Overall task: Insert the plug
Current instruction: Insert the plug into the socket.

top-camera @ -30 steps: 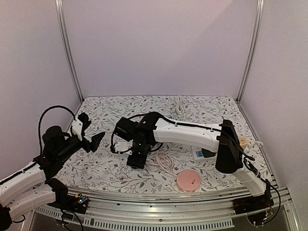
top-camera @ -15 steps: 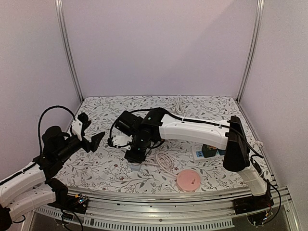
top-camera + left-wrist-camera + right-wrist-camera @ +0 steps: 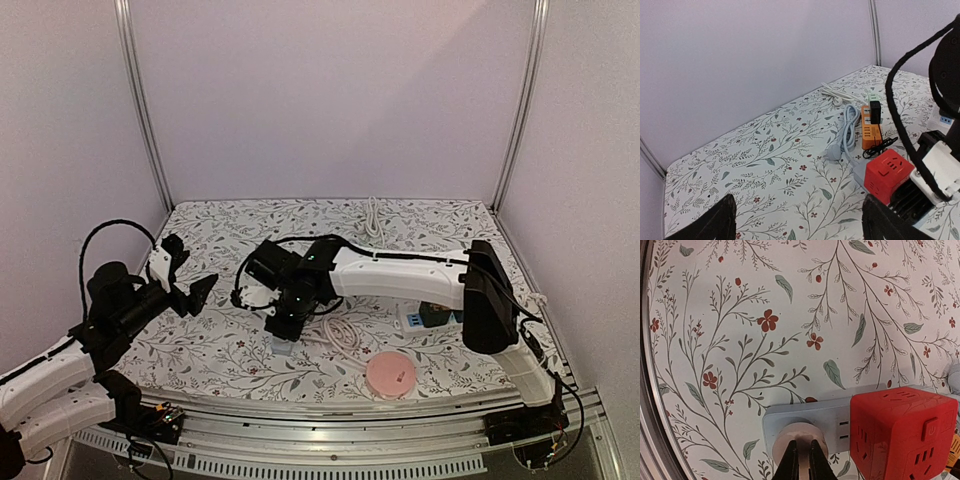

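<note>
— What crowds the right gripper [image 3: 802, 445]?
— It hangs straight over a pale grey power strip [image 3: 775, 422], left of the middle of the table [image 3: 230, 365]. A red cube socket [image 3: 900, 435] stands on that same strip, just beside the fingers, and is the nearest thing in the way. A loose coil of white cable [image 3: 343, 335] lies on the cloth just beside the gripper. A pink disc [image 3: 391, 375] lies nearer the front.
— And the plug?
— The round pinkish plug [image 3: 799, 431] stands on the strip's face, directly under the fingertips. The jaws are drawn narrow, with only a thin slit between them. I cannot tell whether they pinch the plug or merely meet over it.
— The left gripper [image 3: 798, 210]?
— Spread wide and empty, raised above the cloth at the left side, well apart from the strip.
— Anything holding other things?
— An orange power strip [image 3: 870, 134] further back carries a black adapter [image 3: 874, 111] and a pale green one [image 3: 873, 97] in its sockets. A white lead with a grey plug [image 3: 845, 127] lies just beside it. A white power strip [image 3: 412, 320] lies below the right forearm, with a teal piece [image 3: 433, 314] on it.
— Room to move?
— Bare flowered cloth lies between the left gripper and the pale strip, and there is more along the back left. Walls close the back and both sides, and a metal rail [image 3: 330, 410] runs along the near edge
</note>
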